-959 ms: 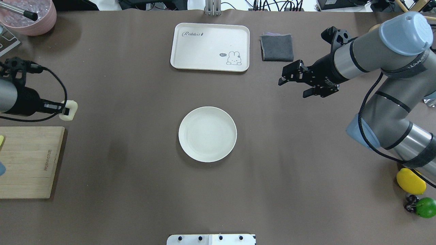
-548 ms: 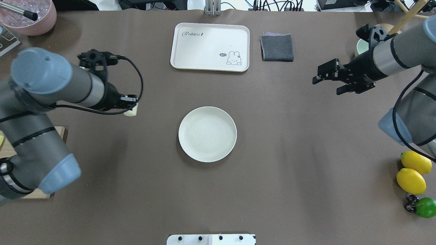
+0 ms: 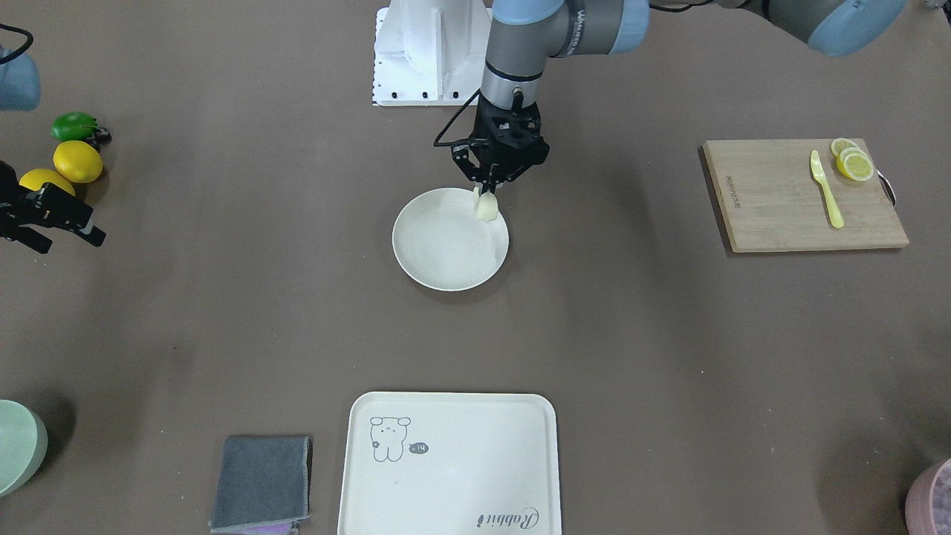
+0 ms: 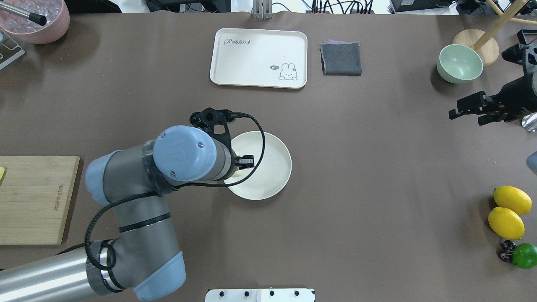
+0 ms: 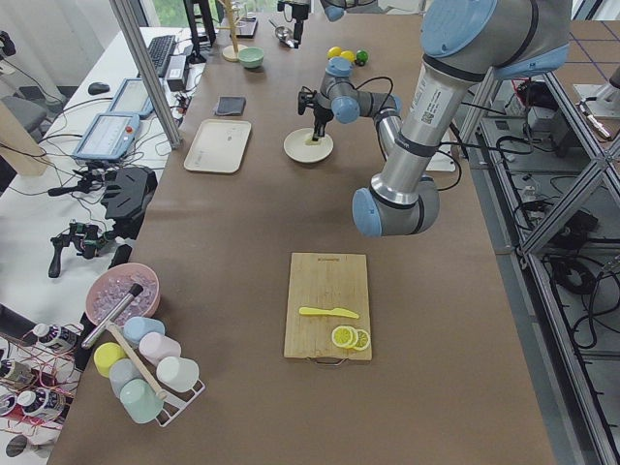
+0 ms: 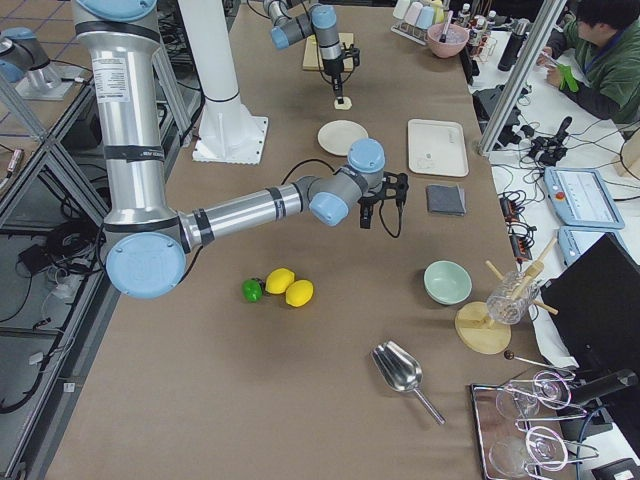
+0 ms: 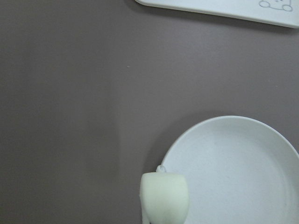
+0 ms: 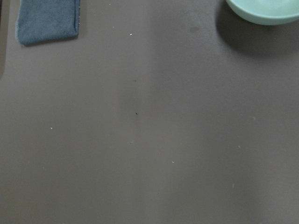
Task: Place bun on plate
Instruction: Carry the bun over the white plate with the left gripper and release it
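The bun [image 3: 485, 209] is a small pale cream lump, pinched in my left gripper [image 3: 487, 192], which is shut on it. It hangs just over the rim of the round cream-white plate [image 3: 446, 249] on the side towards my left arm. The left wrist view shows the bun [image 7: 164, 196] at that edge of the plate [image 7: 233, 172]. From overhead my left arm hides most of the bun [image 4: 235, 173] and part of the plate [image 4: 270, 176]. My right gripper [image 4: 472, 111] hovers open and holds nothing at the table's far right.
A cream tray [image 4: 259, 58] with a rabbit drawing and a folded grey cloth [image 4: 341, 58] lie at the back. A green bowl [image 4: 459, 63], two lemons [image 4: 512, 200] and a lime [image 4: 524, 255] are on the right. On the left, a wooden board [image 3: 799, 197] holds lemon slices [image 3: 853, 162].
My left arm has swung right from the table's left side, carrying the bun to the plate's rim. My right arm has drawn back towards the right edge.
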Action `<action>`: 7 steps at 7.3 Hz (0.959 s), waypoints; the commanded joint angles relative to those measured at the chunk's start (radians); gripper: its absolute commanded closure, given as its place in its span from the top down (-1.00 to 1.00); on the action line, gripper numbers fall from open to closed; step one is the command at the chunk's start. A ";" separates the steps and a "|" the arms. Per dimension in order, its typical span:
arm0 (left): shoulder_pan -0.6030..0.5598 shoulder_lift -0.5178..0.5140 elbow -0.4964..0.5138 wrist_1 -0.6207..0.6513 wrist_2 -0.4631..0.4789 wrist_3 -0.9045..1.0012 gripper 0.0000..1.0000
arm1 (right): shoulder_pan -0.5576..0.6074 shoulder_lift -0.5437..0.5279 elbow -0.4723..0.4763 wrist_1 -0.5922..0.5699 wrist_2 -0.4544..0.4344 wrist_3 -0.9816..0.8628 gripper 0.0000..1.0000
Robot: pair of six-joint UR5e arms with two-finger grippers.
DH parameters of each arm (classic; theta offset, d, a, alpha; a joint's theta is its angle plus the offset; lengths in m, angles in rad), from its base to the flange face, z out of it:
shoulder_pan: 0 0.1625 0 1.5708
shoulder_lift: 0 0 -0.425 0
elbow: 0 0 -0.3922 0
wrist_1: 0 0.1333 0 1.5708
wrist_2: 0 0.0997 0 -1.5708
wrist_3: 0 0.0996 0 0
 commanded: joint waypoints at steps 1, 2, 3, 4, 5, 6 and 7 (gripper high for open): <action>0.030 -0.059 0.142 -0.112 0.039 -0.033 -0.40 | 0.007 -0.026 0.004 0.001 0.000 -0.028 1.00; 0.044 -0.057 0.152 -0.121 0.060 -0.036 -0.23 | 0.007 -0.026 0.005 0.001 0.000 -0.028 1.00; 0.062 -0.057 0.161 -0.123 0.086 -0.036 -0.10 | 0.007 -0.025 0.005 0.003 -0.001 -0.028 1.00; 0.067 -0.059 0.161 -0.120 0.088 -0.037 0.02 | 0.006 -0.023 0.007 0.001 -0.001 -0.028 1.00; 0.073 -0.059 0.161 -0.118 0.094 -0.037 0.02 | 0.007 -0.025 0.011 0.003 -0.001 -0.028 1.00; 0.073 -0.057 0.163 -0.118 0.094 -0.047 0.02 | 0.007 -0.025 0.013 0.003 -0.001 -0.028 1.00; 0.075 -0.057 0.164 -0.118 0.094 -0.051 0.02 | 0.006 -0.023 0.015 0.003 -0.001 -0.027 1.00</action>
